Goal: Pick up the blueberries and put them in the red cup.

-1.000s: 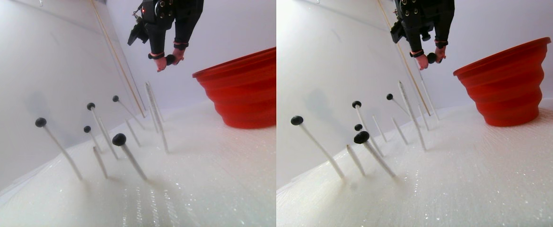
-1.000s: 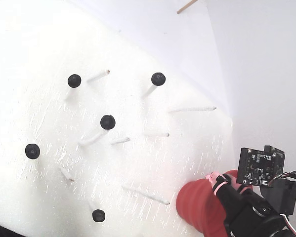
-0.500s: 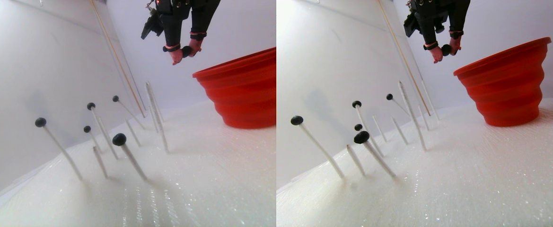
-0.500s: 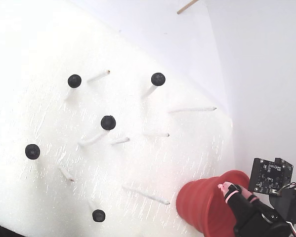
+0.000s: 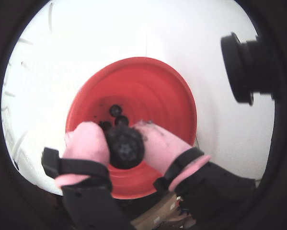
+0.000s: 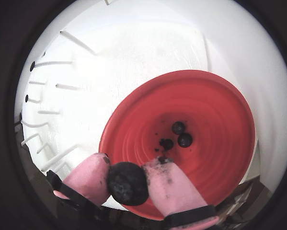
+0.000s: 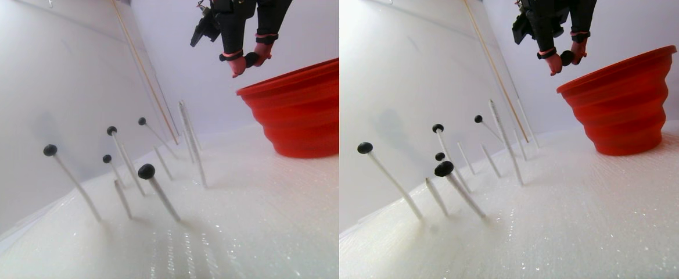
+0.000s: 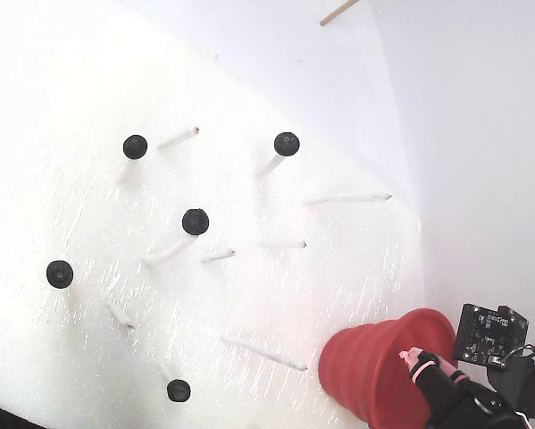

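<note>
My gripper [image 5: 124,143] is shut on one blueberry [image 5: 126,147], a matte black ball pinched between its pink fingertips [image 6: 93,175]. In both wrist views it hangs above the red cup [image 5: 153,86], over the near part of the rim. Three blueberries [image 6: 181,134] lie on the cup's bottom. In the stereo pair view the gripper [image 7: 250,60] is high up, just left of the cup's [image 7: 298,110] rim. Several more blueberries [image 8: 195,222] sit on top of thin white sticks in the foam; one such berry [image 7: 146,171] is near the camera.
Several bare white sticks [image 8: 347,198] lean out of the white foam floor [image 8: 71,71] between the berry sticks and the cup [image 8: 365,371]. A thin wooden rod [image 7: 142,70] leans on the white wall. A black camera module [image 5: 246,67] juts in at the upper right.
The gripper has carried the blueberry up and to the right, from above the sticks to just over the cup's rim. The berries on the sticks have not moved.
</note>
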